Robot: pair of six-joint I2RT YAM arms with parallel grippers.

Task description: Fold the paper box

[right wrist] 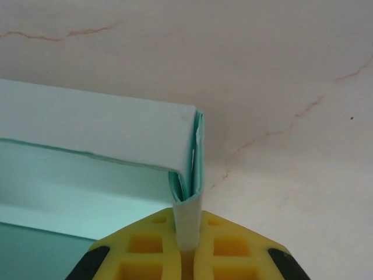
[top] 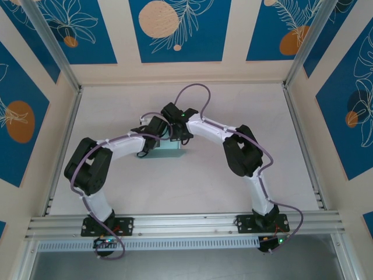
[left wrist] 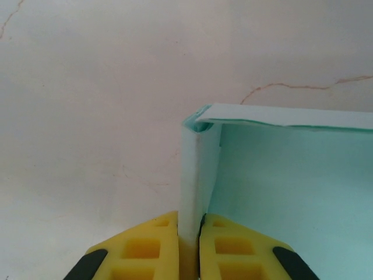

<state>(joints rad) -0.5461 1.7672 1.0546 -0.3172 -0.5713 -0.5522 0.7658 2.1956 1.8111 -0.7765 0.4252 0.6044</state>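
**While the right arm pinches, the box stands half-made**

As the overhead view has it, the pale light-blue thin-card paper box (top: 169,153) sits mid-table, a touch left of centre, between the two wrists. On the left, the left gripper (left wrist: 189,224) has its yellow pads (left wrist: 145,248) part open around an upright end wall, with a corner fold rising just above them. Moving right, the long wall stands, the inside lies open and the top rim curls over. On the right, the right gripper (right wrist: 187,224) nips a doubled end flap at the other corner. By my reckoning the walls are up, and tucking and locking the ends is what's left. Bare white tabletop (top: 192,192) lies on every side, with the aluminium rails (top: 63,149) well apart from the work.
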